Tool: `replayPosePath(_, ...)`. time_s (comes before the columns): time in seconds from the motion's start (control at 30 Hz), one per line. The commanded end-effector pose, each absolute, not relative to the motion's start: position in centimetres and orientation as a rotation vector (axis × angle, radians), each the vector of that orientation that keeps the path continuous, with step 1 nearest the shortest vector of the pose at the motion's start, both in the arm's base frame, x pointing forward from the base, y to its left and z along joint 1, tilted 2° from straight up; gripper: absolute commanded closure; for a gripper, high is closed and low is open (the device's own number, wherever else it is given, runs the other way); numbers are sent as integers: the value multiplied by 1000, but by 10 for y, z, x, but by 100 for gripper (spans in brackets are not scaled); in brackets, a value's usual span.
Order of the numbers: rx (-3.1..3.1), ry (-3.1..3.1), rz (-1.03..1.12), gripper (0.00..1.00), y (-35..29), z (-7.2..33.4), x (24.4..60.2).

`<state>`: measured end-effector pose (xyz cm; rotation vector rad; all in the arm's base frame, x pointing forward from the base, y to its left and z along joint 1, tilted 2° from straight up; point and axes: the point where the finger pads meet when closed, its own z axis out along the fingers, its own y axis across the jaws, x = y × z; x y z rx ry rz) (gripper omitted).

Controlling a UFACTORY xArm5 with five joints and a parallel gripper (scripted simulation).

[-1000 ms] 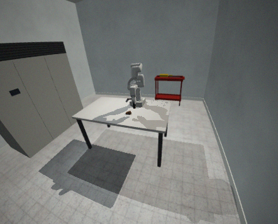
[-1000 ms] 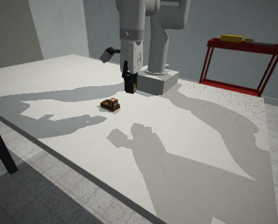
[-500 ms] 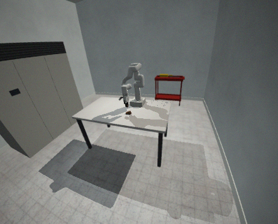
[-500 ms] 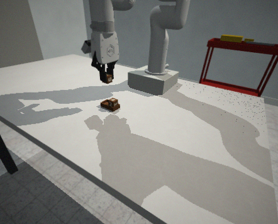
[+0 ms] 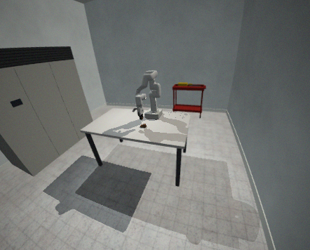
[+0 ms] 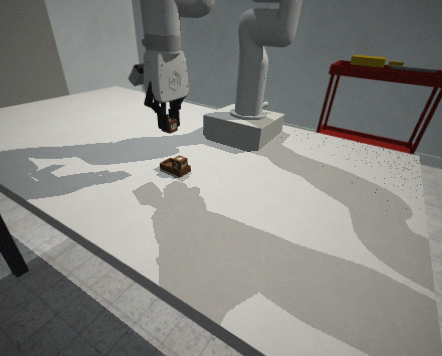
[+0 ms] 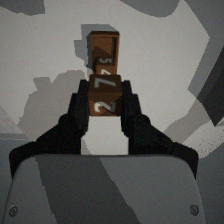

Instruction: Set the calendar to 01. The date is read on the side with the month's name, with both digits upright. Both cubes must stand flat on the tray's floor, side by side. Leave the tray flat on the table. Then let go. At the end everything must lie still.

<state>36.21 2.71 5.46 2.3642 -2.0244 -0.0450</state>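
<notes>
My gripper [image 5: 141, 117] [image 6: 171, 124] [image 7: 105, 91] is shut on a brown cube [image 6: 172, 126] [image 7: 105, 95] and holds it in the air above the table. The wrist view shows a pale 7 and a pale 2 on two of its faces, both turned sideways. The brown tray [image 6: 166, 168] [image 7: 103, 42] sits on the table below. A second cube [image 6: 182, 162] [image 7: 106, 63] is at the tray's right end in the exterior view, and the other end is empty. Digits on it look like 5 and 7 in the wrist view, partly hidden by the held cube. The month's name is not readable.
The white table [image 5: 104, 121] [image 6: 99, 205] carries the arm's grey base [image 5: 153, 114] [image 6: 241, 131] behind the tray. Broad shadows cross the top. A red cart [image 5: 189, 88] [image 6: 384, 73] stands beyond the table, and a grey cabinet [image 5: 34, 116] stands at the left.
</notes>
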Motion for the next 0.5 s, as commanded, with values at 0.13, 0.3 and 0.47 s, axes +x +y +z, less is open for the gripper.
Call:
replayPosePath(0.13, 2365, -2026, -42, 73, 28, 41, 363)
replayPosePath(0.3, 2365, -2026, -42, 73, 27, 32, 362)
replayPosePath(0.47, 2366, -2026, -42, 73, 27, 15, 362)
